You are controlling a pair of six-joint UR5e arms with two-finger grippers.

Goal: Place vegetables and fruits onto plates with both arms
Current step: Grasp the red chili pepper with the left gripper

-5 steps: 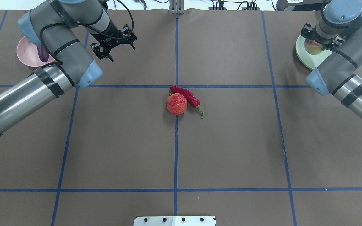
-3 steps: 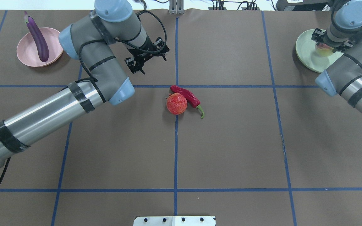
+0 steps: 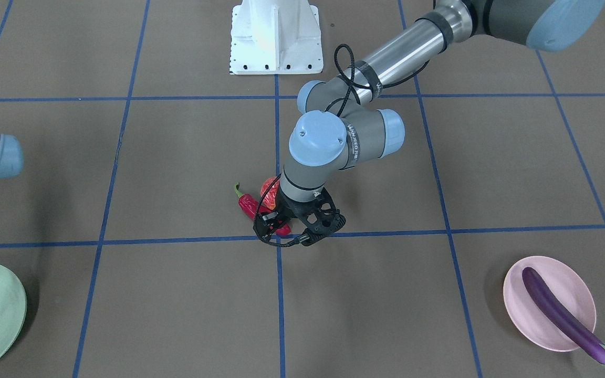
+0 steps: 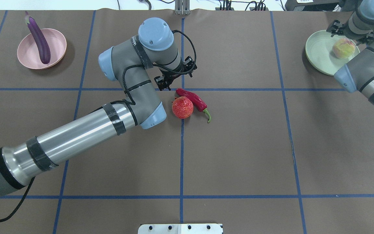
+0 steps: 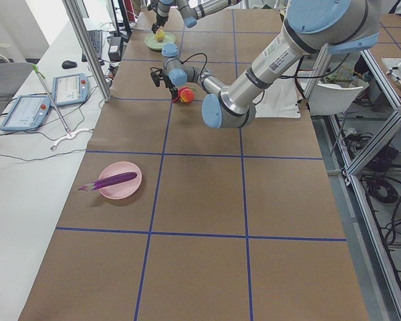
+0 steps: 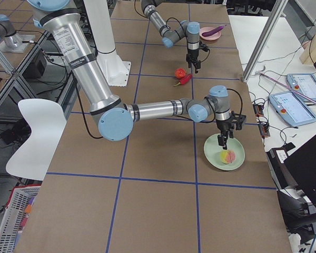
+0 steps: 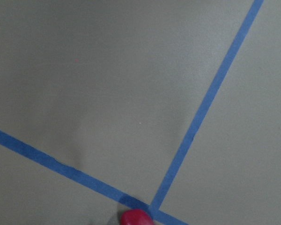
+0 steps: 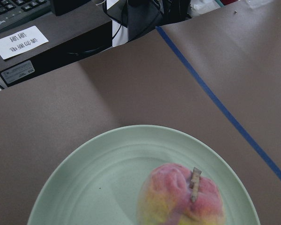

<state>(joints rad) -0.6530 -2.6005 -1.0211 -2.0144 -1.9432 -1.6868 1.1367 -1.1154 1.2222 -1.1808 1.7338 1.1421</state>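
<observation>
Overhead exterior view puts me at roughly the halfway mark. The eggplant [image 4: 38,39] lies across the pink plate [image 4: 28,55] with its stem end overhanging the far rim, and the peach [image 4: 343,48] sits on the green plate [image 4: 318,53]. I count those two placements as done.

Two things are not yet plated. The pomegranate [image 4: 182,107] and the chili [image 4: 193,99] lie on the surface [image 4: 239,146] by the centre tape cross, touching each other, with the chili on the pomegranate's far side.

My left end effector [image 3: 294,231] hovers just past the chili's blunt end, jaws wide and holding nothing. The left wrist view catches only a red tip at its bottom edge.

My right end effector [image 6: 222,139] hangs over the green plate above the peach, clear of it. Its links look splayed, so I read it as wide and empty.

I judge the chili should join the eggplant and the pomegranate should join the peach. Grabbing the chili may nudge the pomegranate into a roll.
</observation>
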